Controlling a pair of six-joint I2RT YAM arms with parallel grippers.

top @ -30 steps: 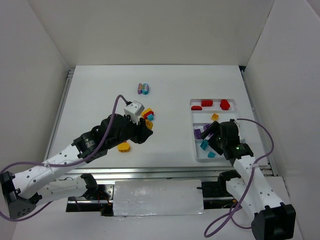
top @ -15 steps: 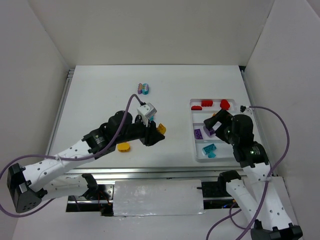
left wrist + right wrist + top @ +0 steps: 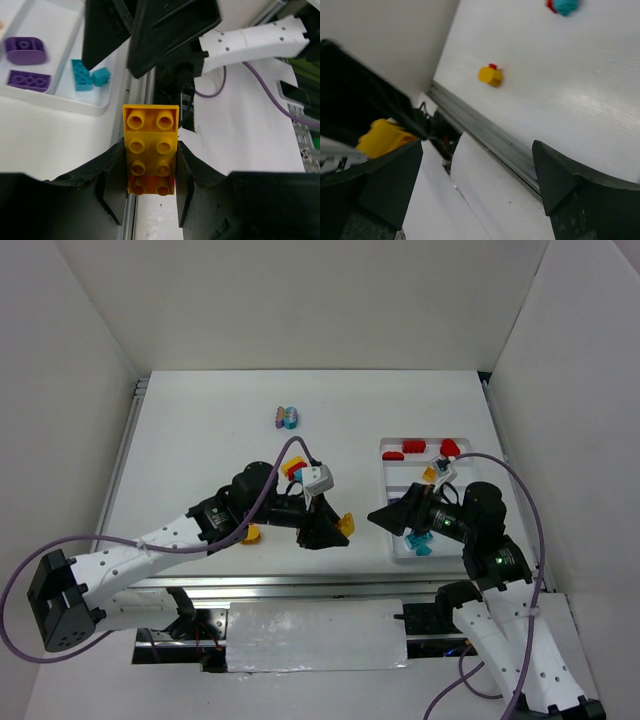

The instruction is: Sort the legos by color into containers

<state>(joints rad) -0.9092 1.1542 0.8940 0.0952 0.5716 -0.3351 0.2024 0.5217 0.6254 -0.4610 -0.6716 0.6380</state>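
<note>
The left gripper (image 3: 151, 165) is clamped on a yellow brick (image 3: 151, 145) that has eight studs in two rows and an orange-tinted end between the fingers. The brick sits left of the near end of the white tray (image 3: 386, 480). The right gripper (image 3: 385, 517) faces it, its jaws wide apart and holding nothing.

Right claw (image 3: 385, 518) hides tray's (image 3: 384, 448) middle.

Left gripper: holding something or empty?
Holding. The left gripper is shut on a yellow brick; the wrist view shows both fingers pressed against its sides.
</note>
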